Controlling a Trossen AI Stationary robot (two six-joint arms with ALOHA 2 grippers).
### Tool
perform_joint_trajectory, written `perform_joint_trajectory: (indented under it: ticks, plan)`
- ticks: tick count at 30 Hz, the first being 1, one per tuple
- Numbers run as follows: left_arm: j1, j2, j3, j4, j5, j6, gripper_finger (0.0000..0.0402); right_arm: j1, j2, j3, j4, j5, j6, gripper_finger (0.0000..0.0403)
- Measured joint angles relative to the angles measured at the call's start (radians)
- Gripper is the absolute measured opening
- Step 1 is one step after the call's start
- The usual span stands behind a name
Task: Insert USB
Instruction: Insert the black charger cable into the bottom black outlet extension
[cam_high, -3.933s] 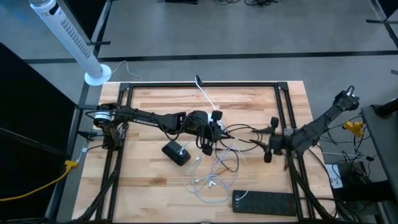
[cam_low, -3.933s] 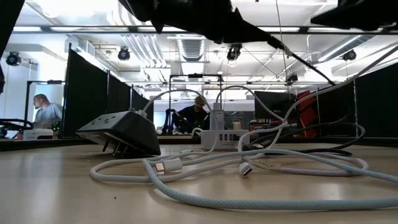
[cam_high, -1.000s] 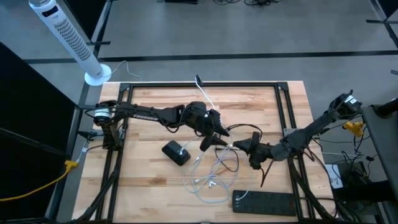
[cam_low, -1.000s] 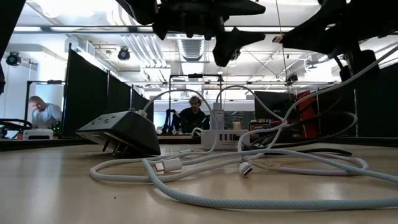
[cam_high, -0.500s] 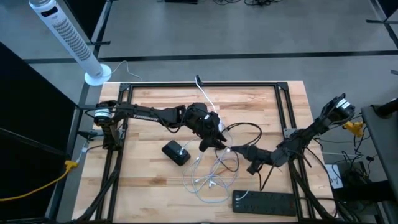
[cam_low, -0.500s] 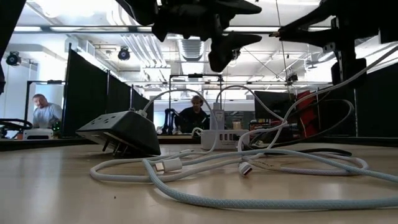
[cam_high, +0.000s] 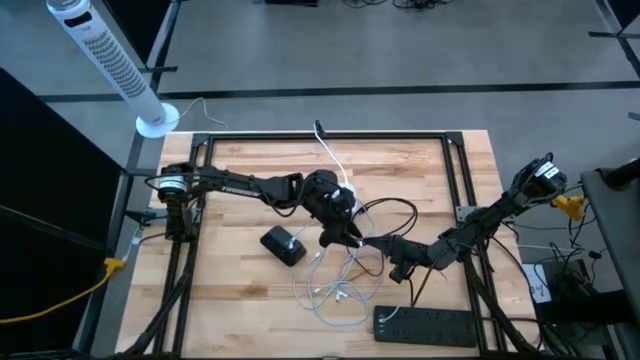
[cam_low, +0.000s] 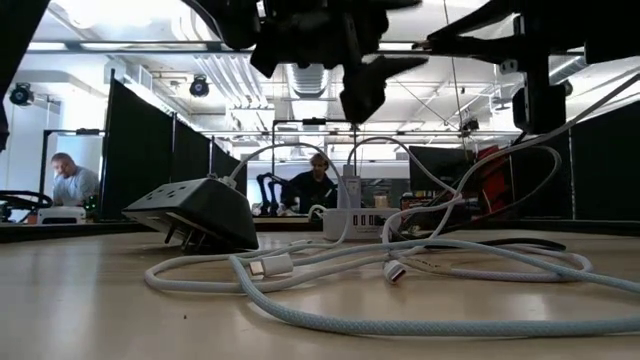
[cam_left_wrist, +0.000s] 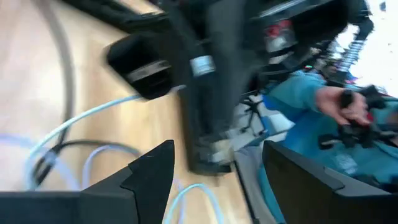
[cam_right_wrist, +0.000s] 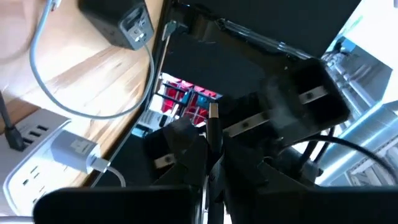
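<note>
My right gripper (cam_high: 380, 244) (cam_right_wrist: 211, 142) hangs over the middle of the table, shut on a USB plug (cam_right_wrist: 213, 113). The plug's metal tip points at my left gripper (cam_high: 346, 236) (cam_left_wrist: 217, 152). My left gripper is open, close in front of the plug, and I see nothing held between its fingers. A black charger block (cam_high: 283, 245) (cam_right_wrist: 118, 22) lies flat on the table to their left. A white multi-port charger (cam_low: 355, 222) (cam_right_wrist: 25, 165) stands on the table below the arms. A black cable (cam_high: 398, 207) loops on the far side of both grippers. My right gripper pinches the USB plug's body between its two fingers. Only the plug's metal tip (cam_right_wrist: 213, 111) shows past the fingertips. The fingers lie about level, coming from the table's right, along the plug. The plug is lifted clear of the table.
Loose white cables (cam_high: 340, 285) (cam_low: 300, 270) coil on the near middle of the table. A black power strip (cam_high: 425, 322) lies at the near right edge. A white tower fan (cam_high: 110, 65) stands off the far left corner. People sit in the room beyond; a hand (cam_left_wrist: 339, 102) shows.
My right gripper has gone toward the table's left, closing on my left gripper, and has rolled about its own axis and shut on the plug. My left gripper has rolled at the wrist and kept its place.
</note>
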Motion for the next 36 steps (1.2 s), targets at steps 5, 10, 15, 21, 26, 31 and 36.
perform_joint_trajectory:
  ticks: [5, 10, 15, 21, 26, 31, 36]
  plan:
    - [-0.014, 0.000, 0.000, 0.037, 0.066, -0.001, 0.0224, -0.002, 0.004, 0.005, 0.001, -0.021, 0.000, 0.0019]
    - [-0.020, 0.015, 0.000, 0.039, 0.074, -0.005, 0.0199, -0.014, 0.004, 0.009, -0.006, -0.056, 0.000, 0.0019]
    - [-0.021, 0.038, 0.000, 0.050, 0.072, -0.029, 0.0176, -0.026, 0.004, 0.009, -0.008, -0.075, 0.006, 0.0019]
    - [-0.021, 0.045, 0.000, 0.057, 0.045, -0.033, 0.0147, -0.027, 0.004, 0.009, -0.007, -0.078, 0.008, 0.0019]
    - [-0.018, 0.045, 0.000, 0.064, 0.027, -0.033, 0.0110, -0.026, 0.004, 0.009, -0.022, -0.078, 0.053, 0.0019]
    - [-0.015, 0.046, 0.000, 0.060, 0.023, -0.030, 0.0071, -0.026, 0.003, 0.010, -0.047, -0.077, 0.089, 0.0019]
    - [-0.014, 0.046, -0.001, 0.053, 0.022, 0.024, 0.0021, -0.025, 0.002, 0.010, -0.056, -0.072, 0.115, 0.0019]
